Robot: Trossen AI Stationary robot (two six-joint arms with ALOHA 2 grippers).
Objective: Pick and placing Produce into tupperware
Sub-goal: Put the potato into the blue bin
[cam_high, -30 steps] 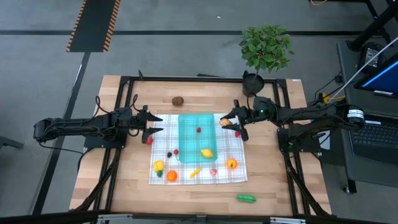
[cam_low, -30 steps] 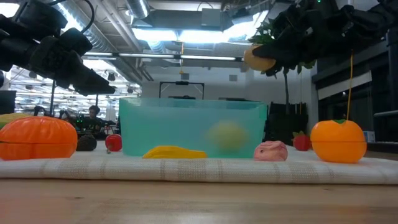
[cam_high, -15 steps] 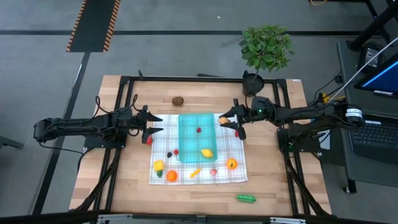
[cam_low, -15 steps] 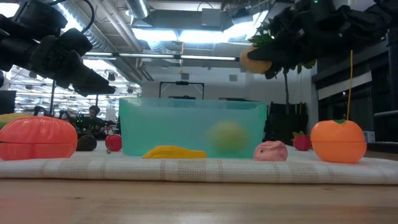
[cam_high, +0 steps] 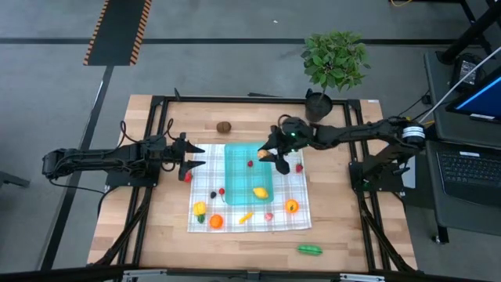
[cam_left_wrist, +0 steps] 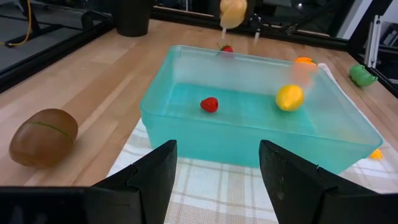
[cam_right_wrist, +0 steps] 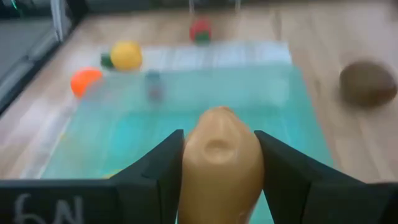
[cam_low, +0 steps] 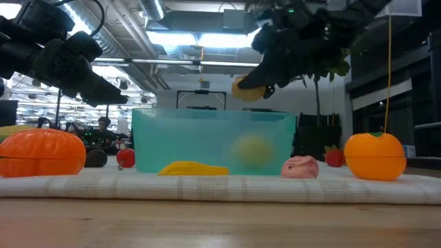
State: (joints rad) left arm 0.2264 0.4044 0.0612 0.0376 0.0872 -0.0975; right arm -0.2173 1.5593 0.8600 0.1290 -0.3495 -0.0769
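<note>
Clamped on a pale tan piece of produce [cam_right_wrist: 220, 163], the right gripper [cam_high: 279, 153] hangs above the tupperware [cam_high: 248, 172], over its far right corner as the high view shows it. In the low view the tan piece [cam_low: 248, 89] sits clear above the container's rim, not touching it. Its long axis runs along the fingers, pointing forward and slightly down toward the teal floor.

So the relation that matters is simple — the container lies directly beneath and just ahead of the held piece, and a release here would probably land inside, though close to the right wall. A small carry toward the container's middle would give more margin.

Already inside the tupperware are a small red strawberry [cam_left_wrist: 209, 104] and a yellow lemon [cam_left_wrist: 289, 97], well apart from each other.

Parted and holding nothing, the left gripper [cam_high: 192, 159] waits just beside the left side of the tupperware, over the checked cloth [cam_high: 302, 217]. A brown kiwi [cam_high: 224, 126] lies on bare table beyond the tupperware's far end — the left arm looks nearer to it.
</note>
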